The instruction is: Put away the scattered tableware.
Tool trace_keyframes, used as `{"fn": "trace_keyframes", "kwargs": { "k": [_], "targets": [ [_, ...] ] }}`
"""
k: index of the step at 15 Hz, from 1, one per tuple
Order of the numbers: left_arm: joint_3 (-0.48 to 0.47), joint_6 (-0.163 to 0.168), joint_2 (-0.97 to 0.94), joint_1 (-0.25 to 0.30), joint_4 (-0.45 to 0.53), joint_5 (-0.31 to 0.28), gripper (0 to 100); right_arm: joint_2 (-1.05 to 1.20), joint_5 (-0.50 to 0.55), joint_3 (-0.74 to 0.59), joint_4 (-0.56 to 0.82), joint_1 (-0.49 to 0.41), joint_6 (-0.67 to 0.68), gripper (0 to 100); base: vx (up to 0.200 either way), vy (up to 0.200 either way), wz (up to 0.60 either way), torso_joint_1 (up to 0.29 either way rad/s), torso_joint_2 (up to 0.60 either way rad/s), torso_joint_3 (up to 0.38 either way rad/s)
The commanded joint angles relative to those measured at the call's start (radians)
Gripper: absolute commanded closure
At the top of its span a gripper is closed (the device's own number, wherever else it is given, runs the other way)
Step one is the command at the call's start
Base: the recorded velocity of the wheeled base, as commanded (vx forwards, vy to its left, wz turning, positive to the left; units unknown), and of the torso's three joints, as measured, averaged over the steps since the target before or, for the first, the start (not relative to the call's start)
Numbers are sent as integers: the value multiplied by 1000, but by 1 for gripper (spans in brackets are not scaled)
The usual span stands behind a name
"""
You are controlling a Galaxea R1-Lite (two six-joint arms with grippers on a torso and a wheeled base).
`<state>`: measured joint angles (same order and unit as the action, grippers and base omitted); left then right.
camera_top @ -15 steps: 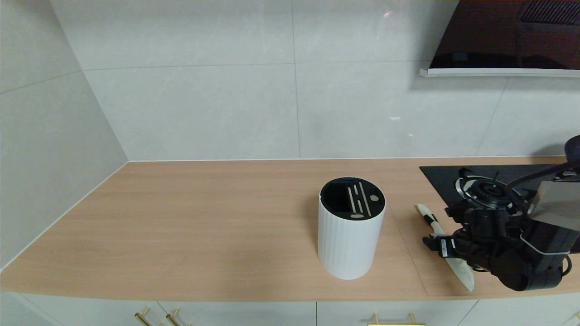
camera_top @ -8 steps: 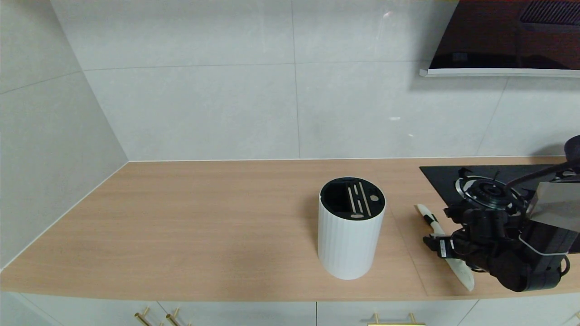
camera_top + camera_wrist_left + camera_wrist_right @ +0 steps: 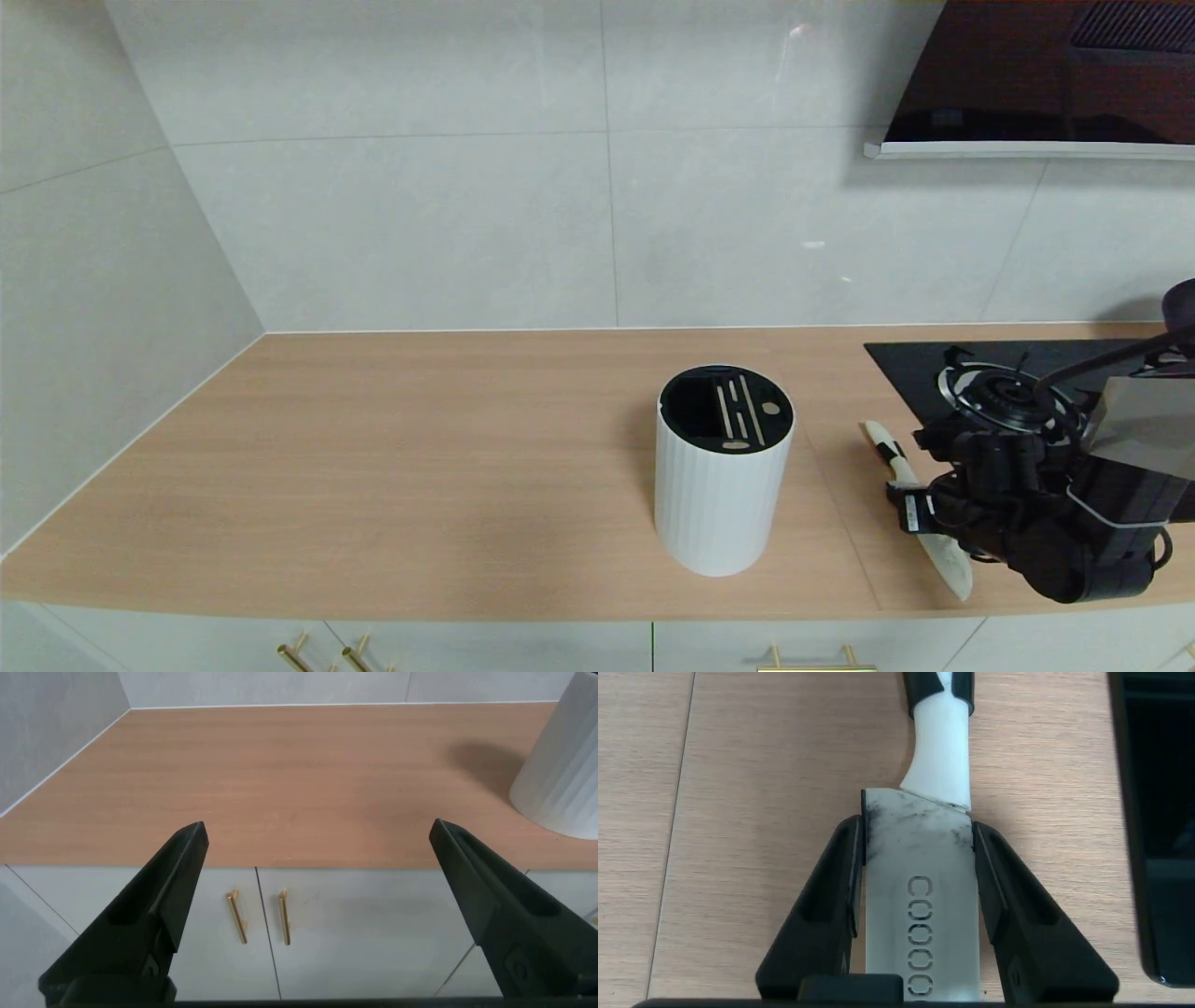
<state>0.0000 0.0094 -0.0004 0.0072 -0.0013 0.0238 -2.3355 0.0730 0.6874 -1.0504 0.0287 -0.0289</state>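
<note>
The right gripper (image 3: 917, 833) is clenched across the flat white blade of the knife (image 3: 920, 882), one finger pressed to each edge just short of where the blade narrows into the handle. Gripping near that neck probably keeps the long tool balanced and leaves the tip free to enter a slot. In the head view this gripper (image 3: 920, 509) sits at the lower right of the frame. The knife (image 3: 950, 560) runs slantwise under it, handle toward the stove (image 3: 1004, 387), tip near the front edge of the table (image 3: 420, 448). Whether it is lifted clear of the wood I cannot tell. To its left, a little right of frame centre, the white ribbed holder (image 3: 724, 467) stands upright. Its black top is cut with narrow slots and one wide opening, which makes it the likely home for the blade. The left gripper (image 3: 318, 835) is released, fingers spread wide, parked off the table's front edge above cabinet doors with gold handles (image 3: 236, 917), out of the working arm's way.
</note>
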Motion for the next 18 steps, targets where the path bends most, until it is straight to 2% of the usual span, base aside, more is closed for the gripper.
{"fn": "trace_keyframes", "kwargs": {
  "k": [1, 5, 11, 13, 15, 16, 18],
  "targets": [
    [0, 0, 0, 0, 0, 1, 0, 1, 1, 0, -5, -1, 0, 100, 0, 0, 0, 0, 0, 0],
    [0, -2, 0, 0, 0, 1, 0, 55, 13, -12, -26, 0, 1, 100, 0, 0, 0, 0, 0, 0],
    [0, 11, 0, 0, 1, 1, 0, 312, 16, -74, -22, 34, 4, 100, 0, 0, 0, 0, 0, 0],
    [0, 11, 0, 0, 1, 1, 0, 354, 18, 12, 21, 66, 3, 100, 0, 0, 0, 0, 0, 0],
    [0, 35, 0, 0, 1, 1, 0, 401, 25, 95, 168, 100, 4, 100, 0, 0, 0, 0, 0, 0],
    [0, 49, 0, 0, -2, 1, 0, 418, 27, 115, 193, 109, 4, 100, 0, 0, 0, 0, 0, 0],
    [-101, 52, 28, 0, 10, -12, 0, 475, 27, 158, 199, 134, 4, 100, 0, 0, 0, 0, 0, 0]
  ]
}}
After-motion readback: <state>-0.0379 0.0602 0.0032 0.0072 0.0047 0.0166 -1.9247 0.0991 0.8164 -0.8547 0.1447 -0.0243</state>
